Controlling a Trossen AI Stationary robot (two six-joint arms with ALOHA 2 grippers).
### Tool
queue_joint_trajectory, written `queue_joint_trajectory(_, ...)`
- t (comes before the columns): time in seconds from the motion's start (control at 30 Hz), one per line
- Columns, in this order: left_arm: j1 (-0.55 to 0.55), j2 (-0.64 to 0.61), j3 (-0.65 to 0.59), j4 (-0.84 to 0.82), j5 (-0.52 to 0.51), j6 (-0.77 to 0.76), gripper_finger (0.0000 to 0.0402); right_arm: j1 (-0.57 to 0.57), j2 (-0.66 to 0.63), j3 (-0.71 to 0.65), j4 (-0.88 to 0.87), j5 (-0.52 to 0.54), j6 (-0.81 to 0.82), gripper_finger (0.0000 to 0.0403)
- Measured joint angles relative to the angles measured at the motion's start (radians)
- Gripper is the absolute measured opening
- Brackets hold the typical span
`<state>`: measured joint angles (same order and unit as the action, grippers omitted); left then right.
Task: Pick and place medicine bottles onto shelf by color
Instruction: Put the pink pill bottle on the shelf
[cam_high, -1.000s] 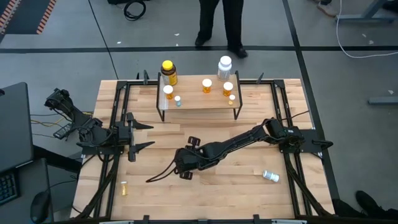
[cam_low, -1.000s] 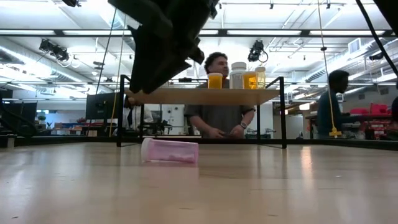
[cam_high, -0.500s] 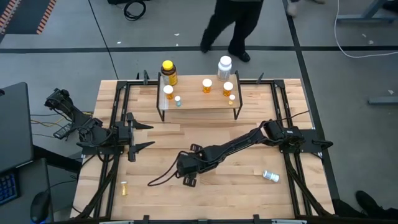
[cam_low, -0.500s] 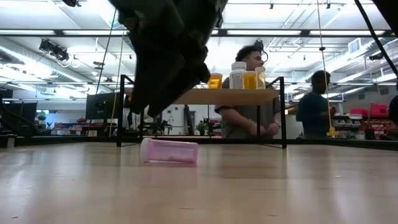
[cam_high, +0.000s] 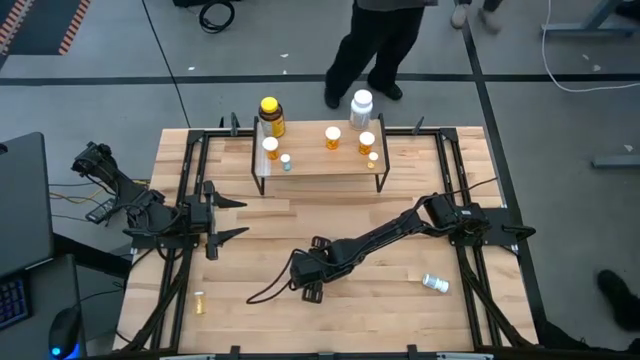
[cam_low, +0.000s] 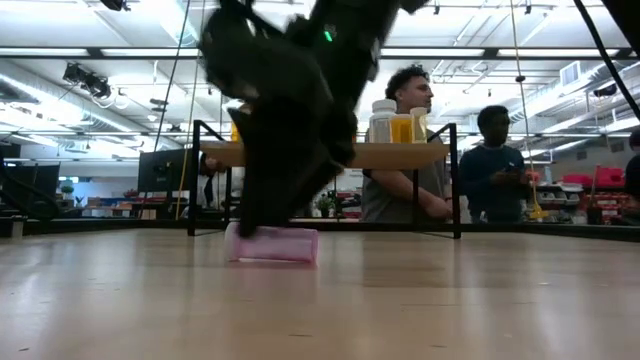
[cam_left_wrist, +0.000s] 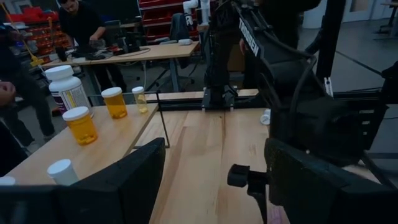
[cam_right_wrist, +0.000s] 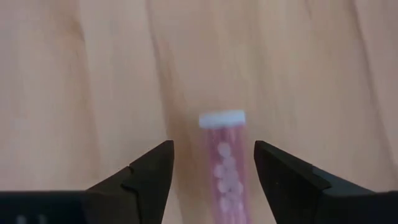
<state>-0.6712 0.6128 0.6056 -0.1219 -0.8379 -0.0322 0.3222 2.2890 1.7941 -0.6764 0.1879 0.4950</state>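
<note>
- Straddling the pink vial (cam_right_wrist: 225, 160), the right tool (cam_right_wrist: 211, 171) has its fingers spread wide, one on each side, neither touching it.
- Seen from above, this tool (cam_high: 305, 272) is low over the bench (cam_high: 400, 300) centre-front, well clear of every edge, with bare wood all around it.
- The pink vial (cam_low: 272, 243) lies on its side on the bench, white cap pointing away from the wrist.
- The left tool (cam_high: 228, 209) waits with fingers wide near the bench's left edge.
- The shelf (cam_high: 320, 166) stands at the far edge, carrying orange vials (cam_high: 333, 136), a teal vial (cam_high: 286, 161) and others; a yellow bottle (cam_high: 270, 114) and a white bottle (cam_high: 361, 106) stand at its back corners.
- A small yellow vial (cam_high: 199, 302) lies front left, another bottle (cam_high: 435, 283) front right.
- A person (cam_high: 375, 40) stands beyond the shelf.
</note>
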Motion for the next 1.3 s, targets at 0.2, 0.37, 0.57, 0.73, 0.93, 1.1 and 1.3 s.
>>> queue_joint_trajectory(0.2, 0.0, 0.0, 0.0, 0.0, 0.0, 0.001, 0.0283, -0.005, -0.001, -0.032, 0.056, 0.001, -0.01, 0.0224)
queue_joint_trajectory(0.37, 0.0, 0.0, 0.0, 0.0, 0.0, 0.002, 0.0283, -0.004, 0.0, -0.073, 0.175, -0.004, -0.029, 0.0213)
queue_joint_trajectory(0.57, 0.0, 0.0, 0.0, 0.0, 0.0, 0.002, 0.0283, -0.005, 0.0, -0.082, 0.174, -0.006, -0.028, 0.0205)
queue_joint_trajectory(0.73, 0.0, 0.0, 0.0, 0.0, 0.0, 0.002, 0.0283, -0.005, 0.0, -0.082, 0.169, -0.006, -0.027, 0.0202)
queue_joint_trajectory(0.93, 0.0, 0.0, 0.0, 0.0, 0.0, 0.002, 0.0283, -0.005, 0.0, -0.082, 0.166, -0.001, -0.027, 0.0188)
queue_joint_trajectory(1.1, 0.0, 0.0, 0.0, 0.0, 0.0, 0.002, 0.0283, -0.005, 0.0, -0.082, 0.165, -0.001, -0.027, 0.0171)
queue_joint_trajectory(1.3, 0.0, 0.0, 0.0, 0.0, 0.0, 0.002, 0.0283, -0.005, 0.0, -0.082, 0.166, -0.025, -0.019, 0.0157)
